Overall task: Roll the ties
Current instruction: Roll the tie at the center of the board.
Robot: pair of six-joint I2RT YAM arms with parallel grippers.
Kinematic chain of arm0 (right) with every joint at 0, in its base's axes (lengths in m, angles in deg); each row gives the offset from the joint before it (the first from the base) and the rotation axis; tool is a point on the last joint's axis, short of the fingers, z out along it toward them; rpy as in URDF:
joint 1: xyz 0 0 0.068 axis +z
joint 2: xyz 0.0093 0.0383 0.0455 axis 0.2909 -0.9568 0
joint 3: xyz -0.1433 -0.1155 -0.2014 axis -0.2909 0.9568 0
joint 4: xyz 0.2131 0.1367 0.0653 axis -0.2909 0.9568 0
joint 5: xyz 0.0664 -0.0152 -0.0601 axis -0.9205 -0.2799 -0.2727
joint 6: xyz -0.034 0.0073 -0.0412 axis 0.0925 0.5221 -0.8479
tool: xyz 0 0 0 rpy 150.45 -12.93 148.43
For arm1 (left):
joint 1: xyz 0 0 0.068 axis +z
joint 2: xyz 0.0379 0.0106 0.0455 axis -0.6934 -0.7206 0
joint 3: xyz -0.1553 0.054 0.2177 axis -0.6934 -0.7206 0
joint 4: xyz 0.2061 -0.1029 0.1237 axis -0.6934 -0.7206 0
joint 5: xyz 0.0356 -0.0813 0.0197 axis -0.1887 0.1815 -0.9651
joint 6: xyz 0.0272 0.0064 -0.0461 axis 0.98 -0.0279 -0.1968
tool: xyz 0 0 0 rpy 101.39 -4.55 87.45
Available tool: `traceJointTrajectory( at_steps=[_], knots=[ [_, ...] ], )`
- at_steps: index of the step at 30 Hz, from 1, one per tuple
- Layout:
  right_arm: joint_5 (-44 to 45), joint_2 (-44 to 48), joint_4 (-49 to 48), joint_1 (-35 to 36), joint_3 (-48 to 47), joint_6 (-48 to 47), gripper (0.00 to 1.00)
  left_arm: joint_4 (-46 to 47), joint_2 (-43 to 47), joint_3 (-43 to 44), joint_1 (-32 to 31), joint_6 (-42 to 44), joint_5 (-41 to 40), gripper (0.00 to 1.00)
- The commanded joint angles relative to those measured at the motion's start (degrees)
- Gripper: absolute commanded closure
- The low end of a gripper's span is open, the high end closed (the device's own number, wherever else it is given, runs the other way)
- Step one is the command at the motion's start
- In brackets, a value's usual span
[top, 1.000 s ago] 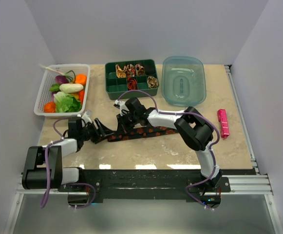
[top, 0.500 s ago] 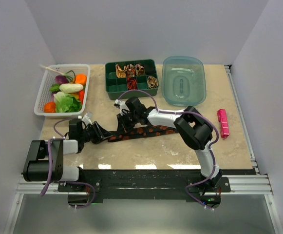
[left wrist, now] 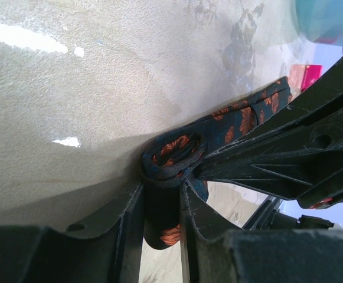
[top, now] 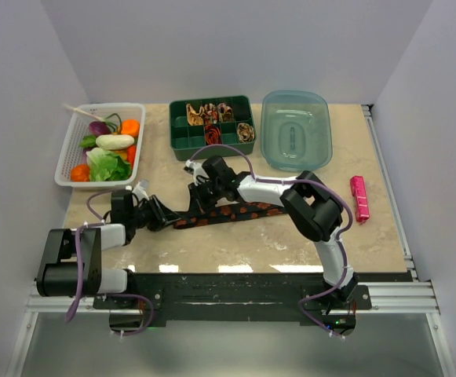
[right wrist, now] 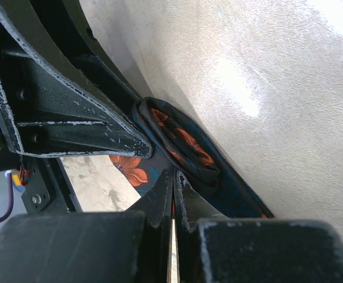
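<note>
Over the last second my left gripper (left wrist: 162, 197) has stayed in place and closed, now clamped on the first small coil of the black spotted tie (top: 239, 211). My right gripper (right wrist: 172, 177) is pinched shut on the fabric beside that coil. The rest of the tie lies flat along the tabletop (top: 235, 247), so I judge the roll has barely begun.

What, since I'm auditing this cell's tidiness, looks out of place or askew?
Only the pink bar, lying alone by the right edge of the table, looks stray. The tie lies slanted, its left end coiled, which fits rolling.
</note>
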Motion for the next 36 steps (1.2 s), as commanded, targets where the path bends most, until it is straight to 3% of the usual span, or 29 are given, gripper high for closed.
traceJointTrajectory(
  at_steps=[1,10,20,27,36],
  knots=[
    [1.39,2.09,3.28,-1.31,-0.5,0.25,1.0,-9.14,3.5,4.56,-0.02,4.73,-4.19,0.98],
    [2.8,5.7,0.99,-2.29,1.35,1.13,1.0,-24.87,6.76,12.65,-1.6,9.74,-13.33,1.0],
    [3.15,4.12,1.61,-2.2,-0.85,0.87,1.0,-39.72,1.93,25.48,-13.73,12.73,-28.8,1.0],
    [3.5,2.97,1.7,-2.11,-1.29,0.96,1.0,-44.92,1.13,31.28,-16.45,13.96,-35.48,1.0],
    [3.06,1.39,0.64,-1.23,-2.7,2.1,1.0,-49.4,-1.41,36.47,-24.71,13.61,-44.18,1.0]
  ],
)
